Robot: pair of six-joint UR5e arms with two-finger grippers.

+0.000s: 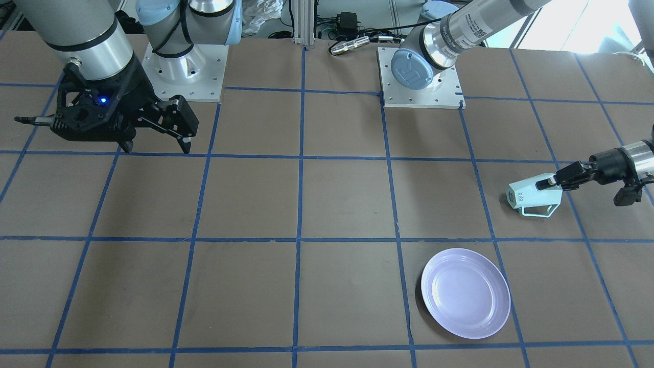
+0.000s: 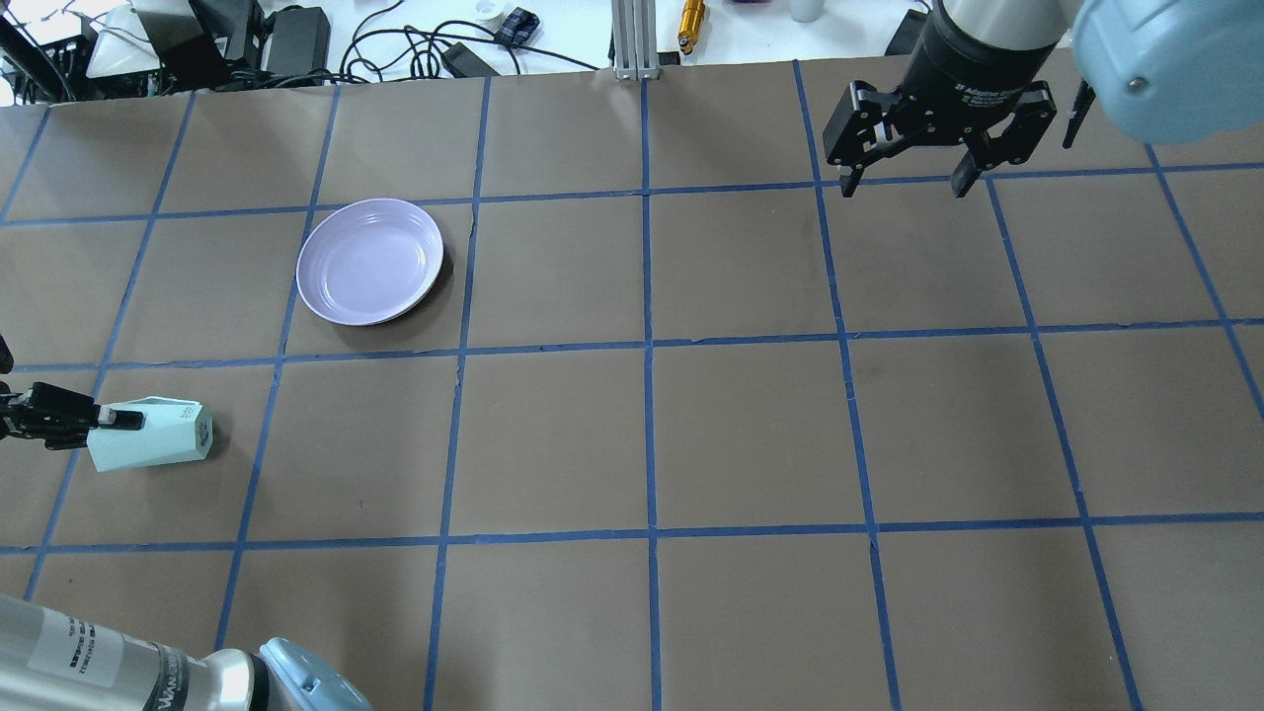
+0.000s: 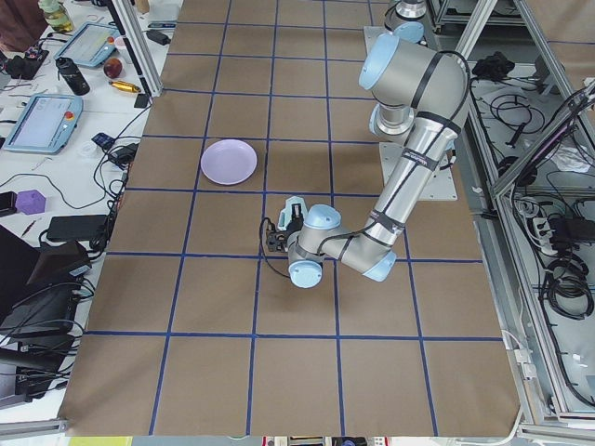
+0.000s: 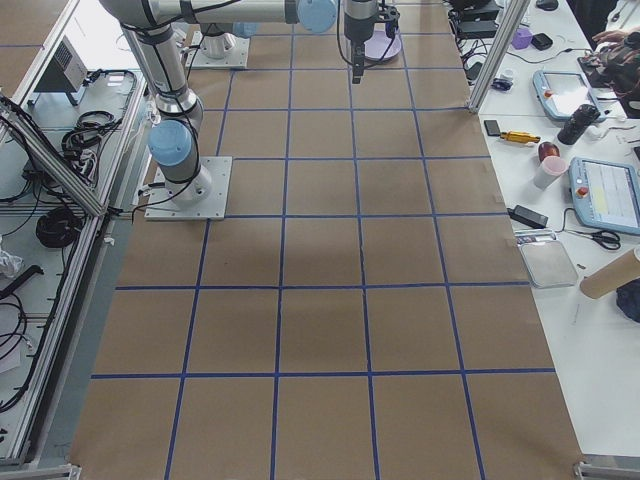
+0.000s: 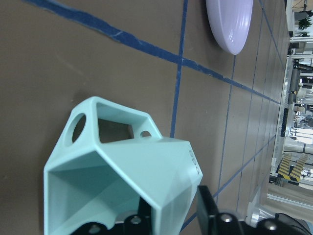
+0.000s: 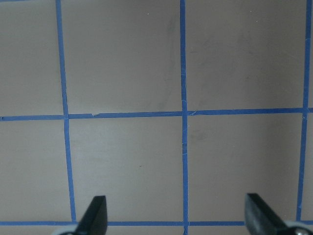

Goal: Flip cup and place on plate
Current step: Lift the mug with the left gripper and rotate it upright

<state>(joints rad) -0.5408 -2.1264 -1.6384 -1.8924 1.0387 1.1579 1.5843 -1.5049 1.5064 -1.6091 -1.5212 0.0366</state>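
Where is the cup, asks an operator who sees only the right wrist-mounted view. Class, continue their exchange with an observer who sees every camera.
Observer: The left gripper is shut on the rim of the small mint-green faceted cup.
Operator: Upright?
Observer: No, it's on its side, lettered base facing away from the gripper.
Operator: And the plate?
Observer: The round pale lavender plate sits empty, apart from the cup.

Overhead and front cameras face oppositely; both see the plate (image 1: 465,294)
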